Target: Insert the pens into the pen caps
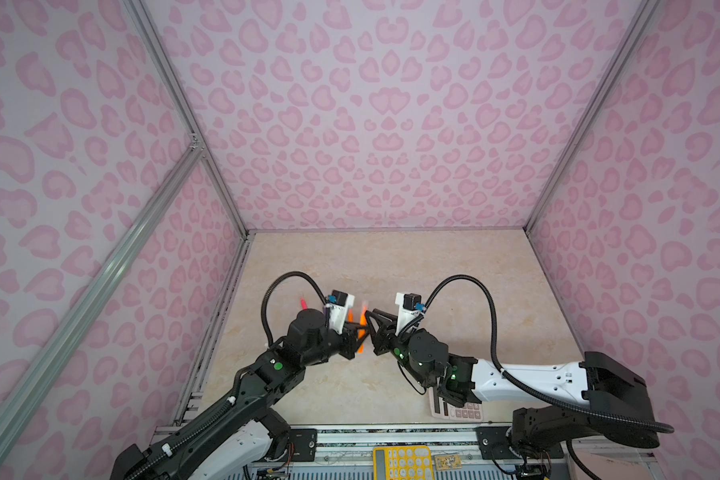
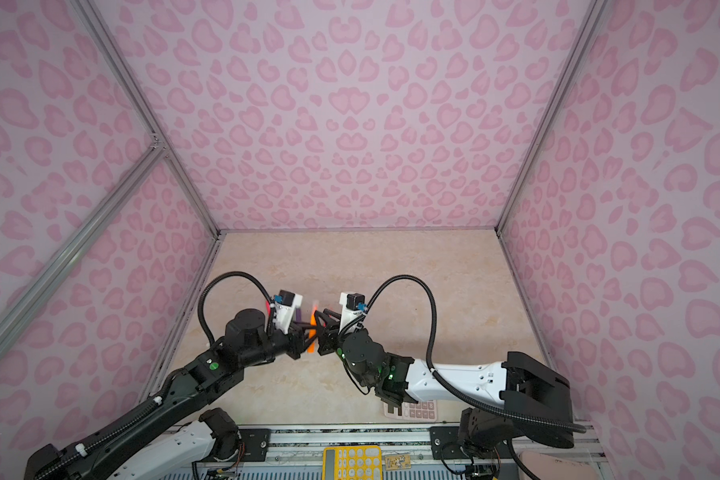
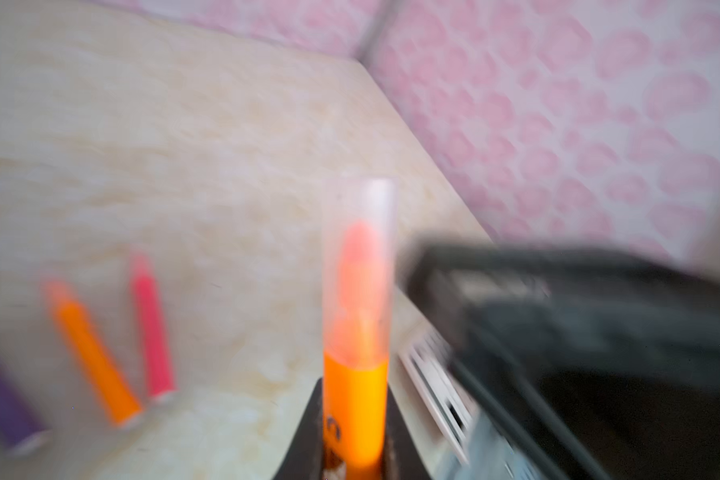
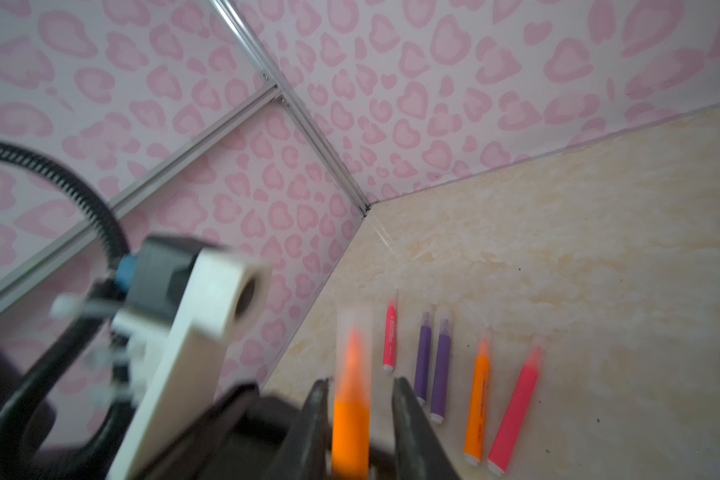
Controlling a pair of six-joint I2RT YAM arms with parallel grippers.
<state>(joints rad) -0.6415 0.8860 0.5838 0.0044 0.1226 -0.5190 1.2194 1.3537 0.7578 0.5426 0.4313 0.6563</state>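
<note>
Orange barrel in the left gripper [image 3: 354, 395]: clenched on the held orange pen [image 3: 356, 415], low on its body, tip end pointing away from the wrist. Over that tip, a clear cap [image 3: 360, 257], seated down to the barrel. Right gripper [image 4: 360, 384] released: fingers [image 4: 408, 411] spread either side of the same pen, with a visible gap on one side; contact on the other side too blurred to call. In both top views, the two grippers nose to nose above the desk [image 1: 391, 257], roughly midway between its left and right edges. Beyond them, flat on the desk toward the left edge, a loose row: first pink-red pen [image 4: 390, 336], first purple pen [image 4: 422, 361], second purple pen [image 4: 441, 374] just beside it, loose orange pen [image 4: 478, 407], second pink-red pen [image 4: 514, 411]. Faint clear sleeves [image 4: 444, 321] over their tips, too soft to confirm on each. At the near edge, toward the right corner, a pink calculator [image 1: 458, 411] partly under the right arm [image 1: 528, 378]. Past the near edge, on the rail [image 1: 391, 436], a yellow calculator [image 1: 402, 461].
</note>
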